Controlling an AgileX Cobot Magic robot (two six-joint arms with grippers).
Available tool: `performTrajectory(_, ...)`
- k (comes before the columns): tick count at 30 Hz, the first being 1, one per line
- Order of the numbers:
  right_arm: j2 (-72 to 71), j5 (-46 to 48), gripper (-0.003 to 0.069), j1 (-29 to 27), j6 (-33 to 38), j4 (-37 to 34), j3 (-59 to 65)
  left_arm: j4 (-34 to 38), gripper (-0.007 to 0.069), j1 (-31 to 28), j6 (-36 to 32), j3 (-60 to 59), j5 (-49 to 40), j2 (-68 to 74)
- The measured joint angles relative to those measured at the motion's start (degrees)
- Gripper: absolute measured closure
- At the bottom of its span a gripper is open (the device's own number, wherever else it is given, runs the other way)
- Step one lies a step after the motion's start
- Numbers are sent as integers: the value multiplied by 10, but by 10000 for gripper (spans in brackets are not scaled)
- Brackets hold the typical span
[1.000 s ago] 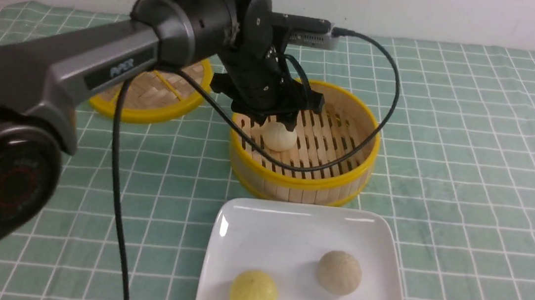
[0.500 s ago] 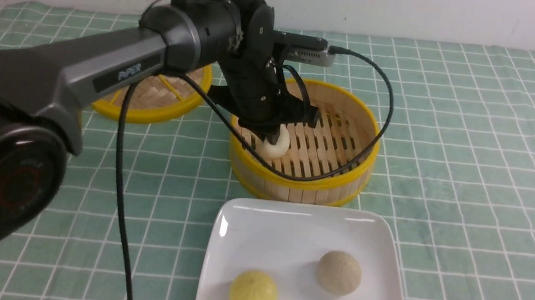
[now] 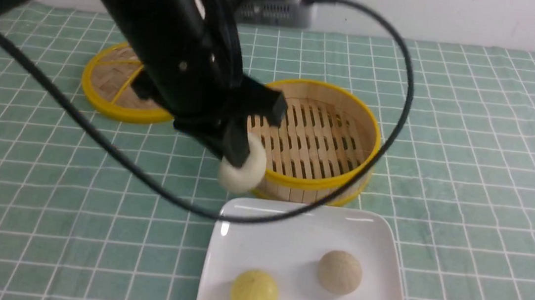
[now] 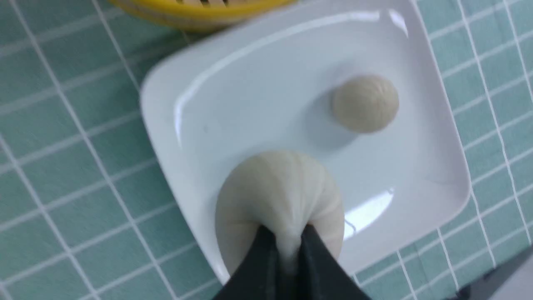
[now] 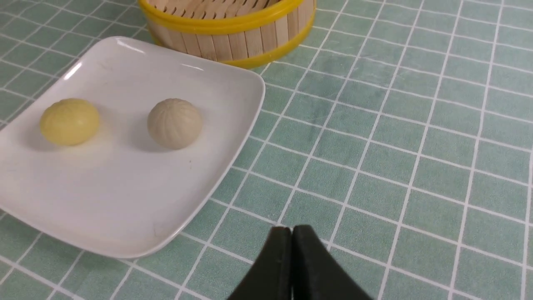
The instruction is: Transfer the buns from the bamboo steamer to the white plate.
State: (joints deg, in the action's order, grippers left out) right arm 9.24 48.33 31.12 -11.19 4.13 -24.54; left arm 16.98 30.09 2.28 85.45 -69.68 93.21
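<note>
My left gripper (image 3: pixel 236 159) is shut on a pale cream bun (image 3: pixel 244 169), holding it in the air over the gap between the bamboo steamer (image 3: pixel 320 143) and the white plate (image 3: pixel 289 227). From the left wrist view the held bun (image 4: pixel 279 200) hangs over the plate (image 4: pixel 250 91), pinched between the black fingers (image 4: pixel 287 250). A second beige bun (image 3: pixel 339 272) lies on the plate's right half. The steamer's slatted floor holds nothing. My right gripper (image 5: pixel 292 233) is shut with nothing in it, well above the cloth to the right of the plate (image 5: pixel 104 179).
A brighter yellow bun (image 3: pixel 253 291) lies on the plate's front left. The flat woven yellow-rimmed lid (image 3: pixel 110 86) rests at the back left. A green checked cloth (image 3: pixel 467 191) covers the table. The left arm's black cable (image 3: pixel 397 49) loops over the steamer.
My left gripper closed on the bun in the steamer, lifted it out and carried it toward the plate. The steamer now holds nothing.
</note>
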Motion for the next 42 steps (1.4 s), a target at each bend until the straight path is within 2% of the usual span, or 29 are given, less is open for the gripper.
performTrajectory(6,0,-15,632,0,0,0,5,59,585,36,-48,-137,159,30)
performTrajectory(11,0,-18,624,0,0,0,5,64,549,59,-56,-147,243,71)
performTrajectory(16,0,-19,618,0,0,0,5,67,427,62,-57,-149,290,100)
performTrajectory(20,0,-19,615,0,0,0,5,66,300,62,-55,-149,292,105)
performTrajectory(25,0,-43,615,0,0,0,-5,65,189,62,-53,-136,289,100)
performTrajectory(29,0,-99,636,0,2,-5,-8,47,167,62,-53,-115,289,82)
performTrajectory(31,0,-147,669,0,4,-6,-6,27,163,62,-53,-102,288,65)
performTrajectory(34,1,-221,673,0,4,-6,8,8,166,62,-53,-91,286,48)
performTrajectory(37,1,-286,673,0,4,-5,32,2,183,62,-53,-89,282,42)
performTrajectory(42,1,-310,672,0,4,-4,49,-2,241,62,-53,-89,276,42)
